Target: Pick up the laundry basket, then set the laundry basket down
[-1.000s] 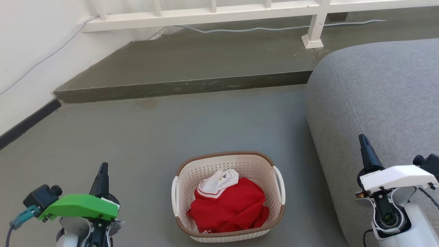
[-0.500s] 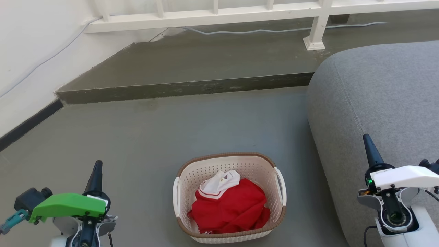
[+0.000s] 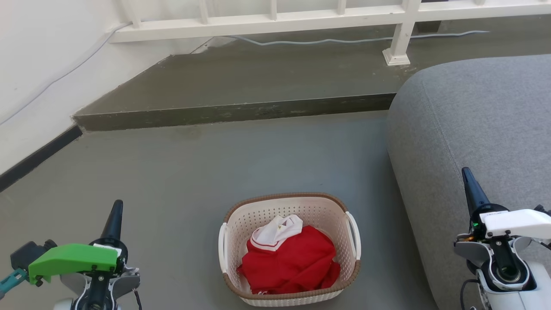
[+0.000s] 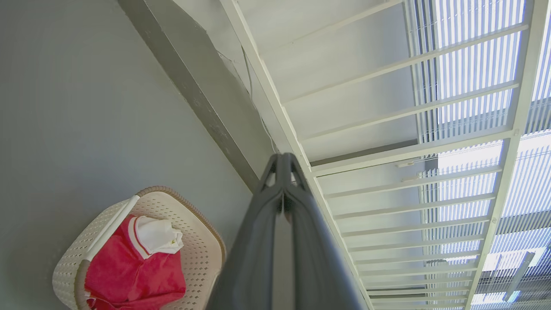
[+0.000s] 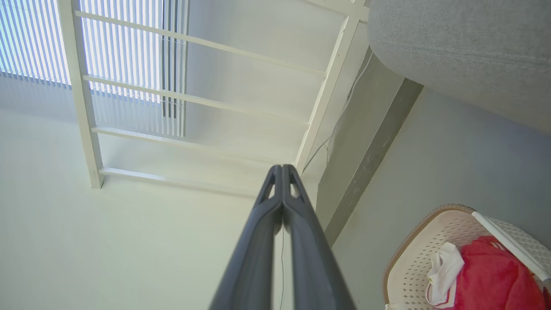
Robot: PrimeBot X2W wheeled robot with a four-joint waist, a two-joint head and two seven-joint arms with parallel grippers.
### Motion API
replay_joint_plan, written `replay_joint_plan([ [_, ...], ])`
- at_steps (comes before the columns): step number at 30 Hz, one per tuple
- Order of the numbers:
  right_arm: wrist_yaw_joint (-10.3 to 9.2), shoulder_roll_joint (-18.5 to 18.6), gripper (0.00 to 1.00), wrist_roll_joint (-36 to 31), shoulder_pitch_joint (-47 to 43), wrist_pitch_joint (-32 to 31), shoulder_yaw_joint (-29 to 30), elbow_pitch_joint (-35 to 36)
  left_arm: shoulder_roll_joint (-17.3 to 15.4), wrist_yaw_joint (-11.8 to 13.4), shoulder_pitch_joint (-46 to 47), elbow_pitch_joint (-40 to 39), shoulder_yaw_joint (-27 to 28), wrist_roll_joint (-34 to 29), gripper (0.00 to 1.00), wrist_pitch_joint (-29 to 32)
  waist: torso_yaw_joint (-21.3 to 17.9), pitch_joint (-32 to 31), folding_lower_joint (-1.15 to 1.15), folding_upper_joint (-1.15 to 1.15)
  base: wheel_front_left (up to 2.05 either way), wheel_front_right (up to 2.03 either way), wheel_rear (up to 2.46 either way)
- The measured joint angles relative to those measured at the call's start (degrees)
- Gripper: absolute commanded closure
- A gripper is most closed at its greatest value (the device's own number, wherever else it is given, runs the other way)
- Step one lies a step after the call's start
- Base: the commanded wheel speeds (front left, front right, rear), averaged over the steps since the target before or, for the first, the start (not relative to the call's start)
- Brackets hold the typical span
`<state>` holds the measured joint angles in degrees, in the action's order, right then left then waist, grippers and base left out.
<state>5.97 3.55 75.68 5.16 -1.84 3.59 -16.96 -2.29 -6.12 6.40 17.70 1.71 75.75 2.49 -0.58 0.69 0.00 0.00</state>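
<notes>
The laundry basket (image 3: 288,204) stands on the grey floor at the bottom centre of the head view: cream perforated walls, brown rim, two white side handles, a red and white garment (image 3: 288,258) inside. It also appears low in the left wrist view (image 4: 196,241) and the right wrist view (image 5: 434,224). My left gripper (image 3: 117,209) is at the lower left, well clear of the basket, fingers shut together on nothing (image 4: 282,161). My right gripper (image 3: 467,174) hangs at the lower right over the sofa's edge, also shut and empty (image 5: 282,170).
A grey sofa (image 3: 482,125) fills the right side, close to the basket. A raised dark step (image 3: 232,112) crosses the floor ahead, with a white railing (image 3: 275,21) and a cable behind it. A white wall (image 3: 38,64) with dark skirting runs along the left.
The head view has shifted, so the scene sits slightly lower and to the right. Both grippers have drifted outward from the basket. The basket stays on the floor.
</notes>
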Motion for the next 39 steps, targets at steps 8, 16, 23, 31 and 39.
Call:
replay_joint_plan([
  [8, 0.08, -0.2, 1.0, 5.7, 0.0, -1.6, 1.6, 0.2, 0.1, -0.2, -0.1, -0.3, 1.0, 5.8, 1.0, 1.5, 0.2, -0.2, 0.0, 0.0, 0.0, 0.0, 0.0],
  [16, 0.56, -0.8, 1.0, 11.0, 0.0, -3.1, 3.1, 0.3, 0.1, -0.5, -0.6, -1.0, 2.2, 10.7, 1.0, 3.0, 0.4, -0.4, 0.0, 0.0, 0.0, 0.0, 0.0],
  [23, 0.58, -1.3, 1.0, 15.8, 0.0, -4.5, 4.2, 0.5, 0.2, -0.8, -0.6, -1.5, 3.5, 15.2, 1.0, 4.3, 0.6, -0.5, 0.0, 0.0, 0.0, 0.0, 0.0],
  [31, 0.58, -1.3, 1.0, 15.9, 0.0, -4.5, 4.3, 0.5, 0.2, -0.8, -0.6, -1.5, 3.5, 15.9, 1.0, 4.3, 0.6, -0.5, 0.0, 0.0, 0.0, 0.0, 0.0],
  [39, 0.58, -1.3, 1.0, 16.0, 0.0, -4.5, 4.3, 0.5, 0.2, -0.8, -0.6, -1.5, 3.5, 15.9, 1.0, 4.3, 0.6, -0.5, 0.0, 0.0, 0.0, 0.0, 0.0],
])
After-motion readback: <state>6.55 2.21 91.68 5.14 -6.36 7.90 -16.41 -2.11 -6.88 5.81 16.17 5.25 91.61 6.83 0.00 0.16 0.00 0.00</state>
